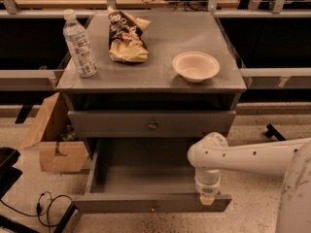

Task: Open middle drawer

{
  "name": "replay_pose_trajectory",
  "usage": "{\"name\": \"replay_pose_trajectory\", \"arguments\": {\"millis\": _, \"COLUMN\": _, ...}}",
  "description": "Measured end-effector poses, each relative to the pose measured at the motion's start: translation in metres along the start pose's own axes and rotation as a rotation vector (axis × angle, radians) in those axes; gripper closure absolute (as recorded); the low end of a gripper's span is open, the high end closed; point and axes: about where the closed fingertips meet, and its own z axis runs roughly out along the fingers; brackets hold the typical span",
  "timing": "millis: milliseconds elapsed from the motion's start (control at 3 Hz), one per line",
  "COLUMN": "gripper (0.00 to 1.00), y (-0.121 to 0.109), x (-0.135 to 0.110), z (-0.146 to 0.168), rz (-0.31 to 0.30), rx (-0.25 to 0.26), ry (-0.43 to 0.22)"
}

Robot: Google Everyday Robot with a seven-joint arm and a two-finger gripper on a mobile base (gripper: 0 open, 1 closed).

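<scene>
- The cabinet (160,76) is grey metal with a flat, dull, faintly dusty top and an open dark slot just under it.
- The robot's arm (252,157) is smooth white plastic, rounded at the joint, with a row of small dark dots. It reaches in from the right.
- The middle drawer (121,203) stands pulled out toward the near side, low in the cabinet. It shows a bare grey metal floor and a long flat front with one small round knob (153,208) at the centre.
- The upper drawer (112,124) sits pushed in above it, with the same grey front.
- A brown cardboard box (58,154) stands on the floor left of the cabinet, flaps up.
- A crumpled chip bag (126,40) lies far on the top, dark above and tan below. Its white lettering is not readable.
- A clear plastic bottle (79,45) stands upright at the left, white cap on. Its label print is too small to read.
- A shallow round cream bowl (196,66) sits at the right.
- The gripper (207,199) hangs at the right part of the middle drawer's front rim, with a tan tip. Whether it is apart or together cannot be told.
</scene>
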Motion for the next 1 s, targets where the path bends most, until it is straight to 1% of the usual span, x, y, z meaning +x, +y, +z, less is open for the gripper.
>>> {"name": "replay_pose_trajectory", "arguments": {"millis": 333, "gripper": 1.0, "y": 0.0077, "x": 0.0024, "z": 0.0028, "rz": 0.005, "rx": -0.02, "ry": 0.003}}
{"name": "replay_pose_trajectory", "arguments": {"millis": 667, "gripper": 1.0, "y": 0.0064, "x": 0.0021, "z": 0.0014, "rz": 0.005, "rx": -0.021, "ry": 0.003}}
{"name": "replay_pose_trajectory", "arguments": {"millis": 1000, "gripper": 1.0, "y": 0.0126, "x": 0.0039, "z": 0.0041, "rz": 0.008, "rx": -0.042, "ry": 0.005}}
